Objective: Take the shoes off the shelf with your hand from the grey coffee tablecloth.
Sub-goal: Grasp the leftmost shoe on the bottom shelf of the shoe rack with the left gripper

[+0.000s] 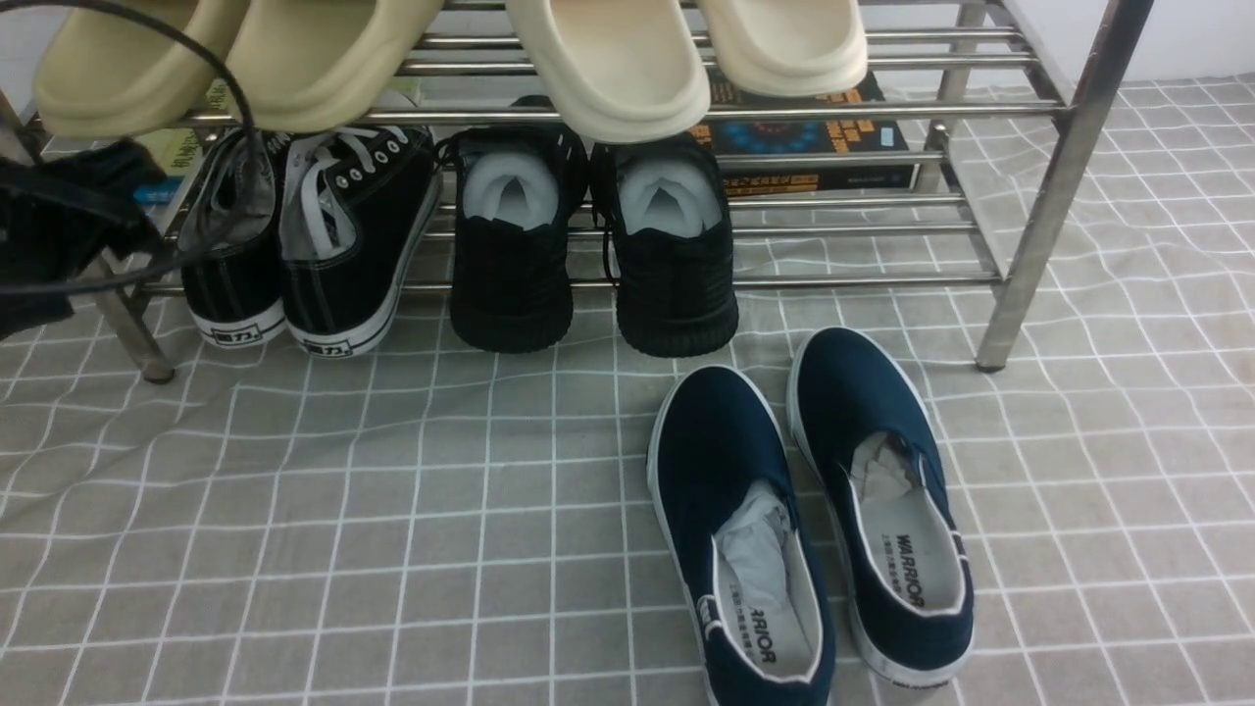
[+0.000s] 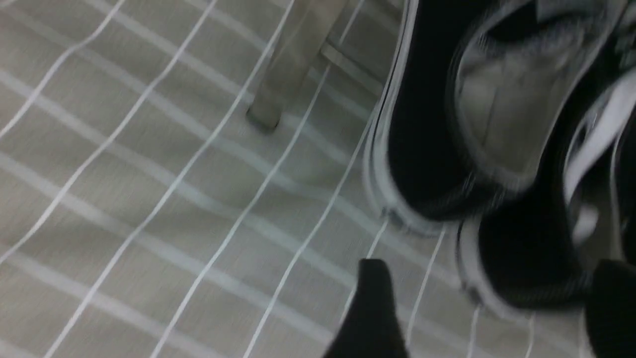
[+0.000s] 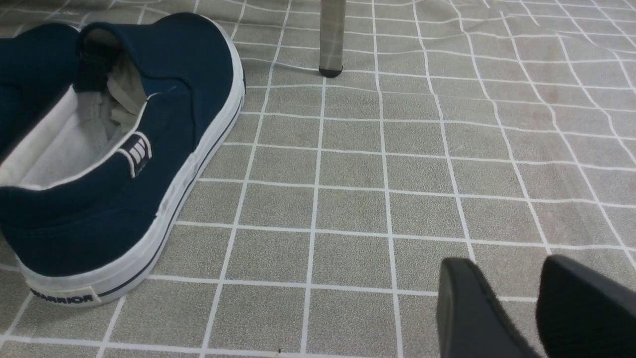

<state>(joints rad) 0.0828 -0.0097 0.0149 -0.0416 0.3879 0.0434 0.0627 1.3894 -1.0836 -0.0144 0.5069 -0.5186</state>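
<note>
The shoes, black canvas lace-up sneakers with white laces and soles, sit heels outward at the left of the lower tier of the silver tube shelf. My left gripper, black with a looping cable, is just left of them. In the blurred left wrist view my left gripper is wide open, with the shoe heels between and beyond its fingers. My right gripper is open and empty, low over the grey coffee tablecloth; it is out of the front view.
All-black knit sneakers sit mid-shelf. Navy slip-ons lie on the cloth in front; one also shows in the right wrist view. Beige slippers fill the top tier. A dark box lies on the shelf behind the knit sneakers. Shelf legs stand nearby.
</note>
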